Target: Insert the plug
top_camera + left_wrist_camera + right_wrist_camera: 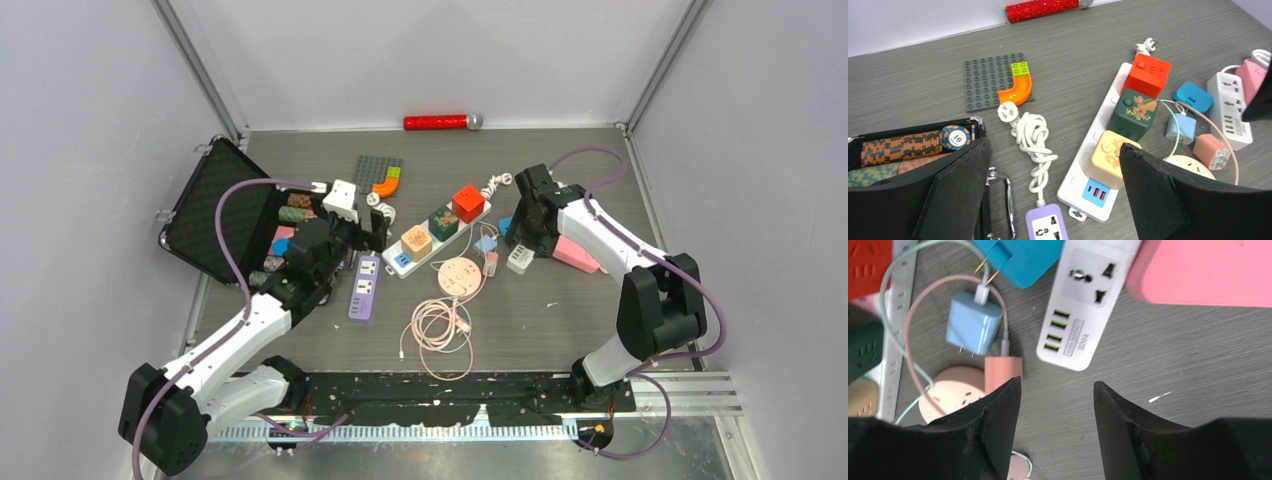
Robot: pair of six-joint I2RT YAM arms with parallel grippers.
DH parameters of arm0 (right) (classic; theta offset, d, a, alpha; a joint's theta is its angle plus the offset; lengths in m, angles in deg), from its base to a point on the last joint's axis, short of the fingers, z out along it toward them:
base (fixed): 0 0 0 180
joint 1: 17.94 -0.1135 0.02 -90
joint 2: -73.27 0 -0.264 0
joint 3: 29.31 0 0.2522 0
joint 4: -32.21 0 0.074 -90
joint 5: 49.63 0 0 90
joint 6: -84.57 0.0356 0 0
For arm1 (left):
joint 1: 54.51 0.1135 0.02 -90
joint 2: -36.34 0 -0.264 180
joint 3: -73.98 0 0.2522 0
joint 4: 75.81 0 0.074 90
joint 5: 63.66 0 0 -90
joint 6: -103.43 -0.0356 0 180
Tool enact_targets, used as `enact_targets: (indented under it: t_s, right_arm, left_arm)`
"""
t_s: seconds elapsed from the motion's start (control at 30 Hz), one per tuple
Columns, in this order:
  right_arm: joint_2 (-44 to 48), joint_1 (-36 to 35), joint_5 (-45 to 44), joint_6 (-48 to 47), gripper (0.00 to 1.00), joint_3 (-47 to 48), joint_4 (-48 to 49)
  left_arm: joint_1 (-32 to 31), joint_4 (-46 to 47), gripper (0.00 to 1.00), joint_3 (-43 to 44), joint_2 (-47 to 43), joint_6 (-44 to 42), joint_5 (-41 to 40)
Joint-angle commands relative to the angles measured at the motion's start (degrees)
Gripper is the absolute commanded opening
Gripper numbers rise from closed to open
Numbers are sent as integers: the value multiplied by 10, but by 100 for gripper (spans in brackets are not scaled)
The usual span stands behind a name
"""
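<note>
Main risk: the right gripper (1057, 390) closes on air or nudges the plug away. The salmon charger (1003, 370) (my guess for the plug) lies flat on the table at 9 o'clock of the finger gap, half under one fingertip and not between the two. The fingers stand partly apart with only bare table between them. A pale blue charger (973, 325) sits touching it at 11 o'clock, so I could grab the wrong one, and the pink cable (912, 325) looping round both could snag. The white power strip (1083, 305) lies at 1 o'clock.

The right arm reaches in from 4 o'clock, wrist pitched down over this clutter. The left arm comes from 7 o'clock. The left gripper (1054, 150) is spread wide, holds nothing and hovers above the purple strip (364, 287).
</note>
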Motion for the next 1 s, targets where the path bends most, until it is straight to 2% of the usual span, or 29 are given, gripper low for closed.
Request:
enact_targets:
  t_s: [0.0,0.07,0.13,0.33,0.43,0.63,0.73,0.97]
  right_arm:
    - [18,47,-41,16,68,-16,34]
    - [28,69,-46,18,76,-28,54]
    - [43,92,-33,25,79,-41,78]
    - [61,155,2,39,83,-51,105]
    - [65,208,22,24,86,-65,124]
    - [69,299,46,-10,89,-108,221]
    - [25,325,87,-36,89,-103,241]
    - [-30,332,114,-47,89,-95,263]
  left_arm:
    - [1,31,98,-3,-7,31,22]
    - [1,33,98,-4,-6,29,21]
    - [1,33,99,-3,-6,27,22]
    - [1,42,99,-4,-1,27,36]
    - [1,37,99,3,4,21,61]
    - [-12,25,100,46,48,13,105]
    - [-16,48,99,62,78,22,122]
    - [-19,60,100,110,134,27,136]
